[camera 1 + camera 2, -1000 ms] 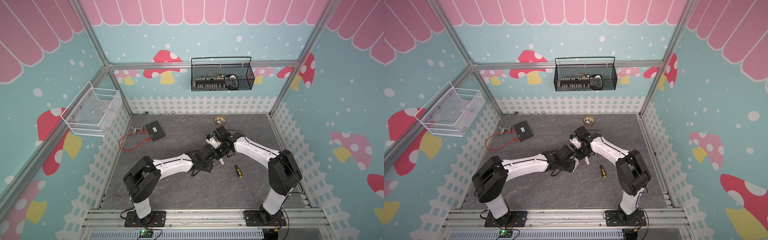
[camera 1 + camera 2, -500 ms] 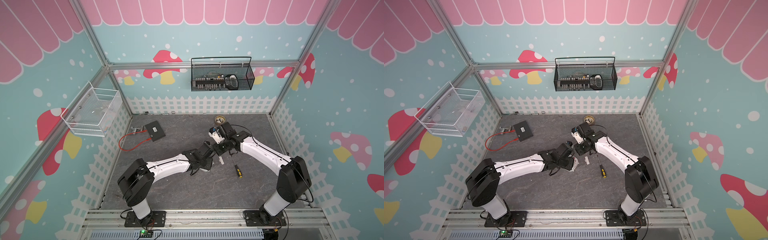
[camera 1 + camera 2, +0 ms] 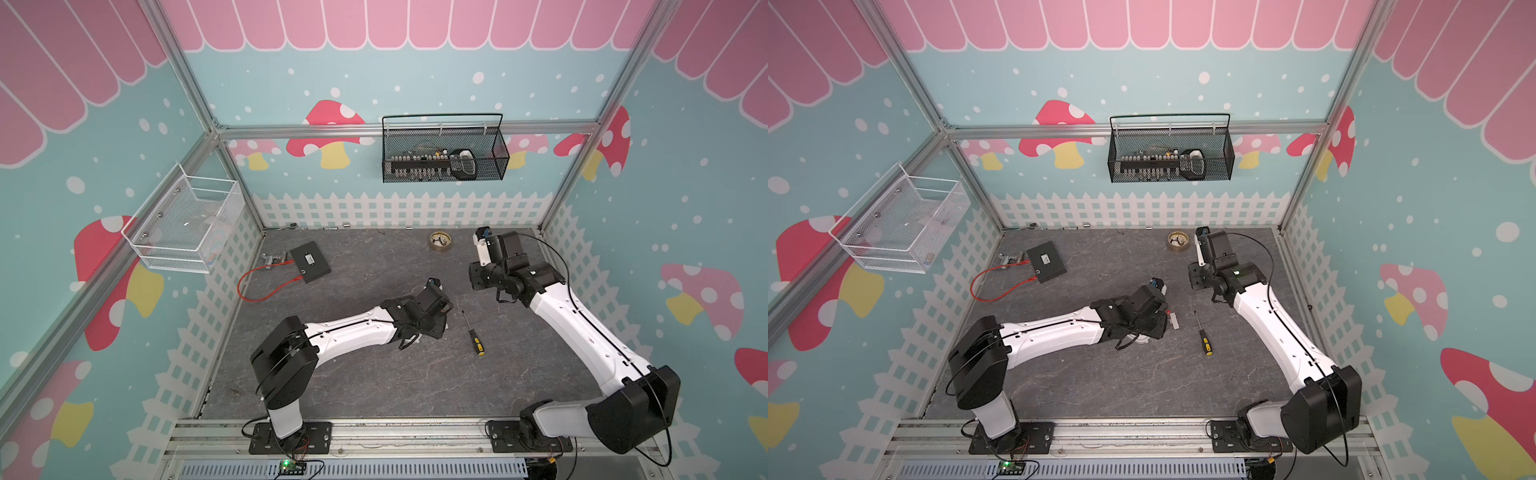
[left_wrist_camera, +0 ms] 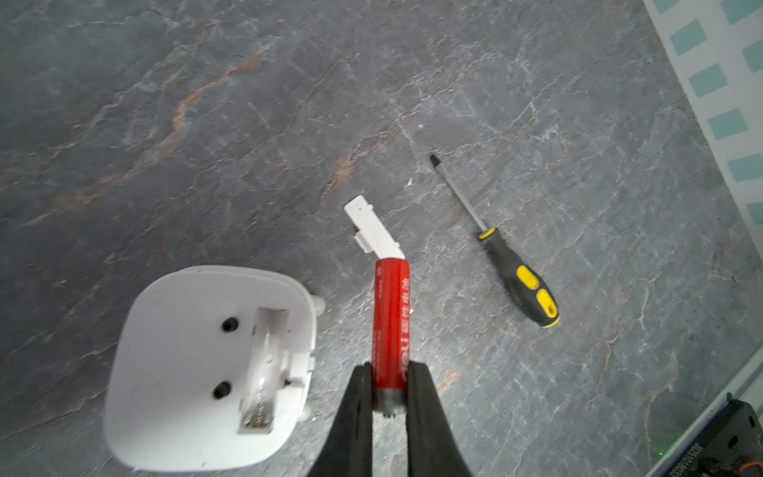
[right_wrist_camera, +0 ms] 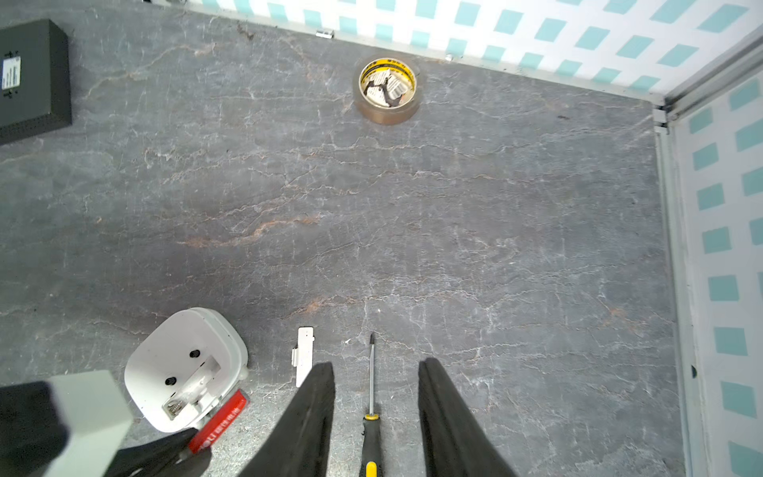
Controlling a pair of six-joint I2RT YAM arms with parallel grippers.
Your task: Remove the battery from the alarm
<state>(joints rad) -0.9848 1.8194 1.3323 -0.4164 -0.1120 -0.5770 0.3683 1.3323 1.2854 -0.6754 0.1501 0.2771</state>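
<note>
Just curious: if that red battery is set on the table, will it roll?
Probably rolls: the battery is a smooth round cylinder and the table looks flat. It seems stiff, jutting straight from the left fingers pinching only one end, so it might slip.

The left arm (image 3: 349,328) and right arm (image 3: 582,328) share one build: smooth white link shells between bulky black joint housings. Each sits on a black base plate (image 3: 289,436) bolted to the silver rail (image 3: 415,430) at the near edge. A thin black cable (image 3: 555,257) loops alongside each arm. The fingers (image 4: 355,425) are matte black and taper toward their tips. A small green light (image 3: 1236,273) shows on the right arm's far housing.
</note>
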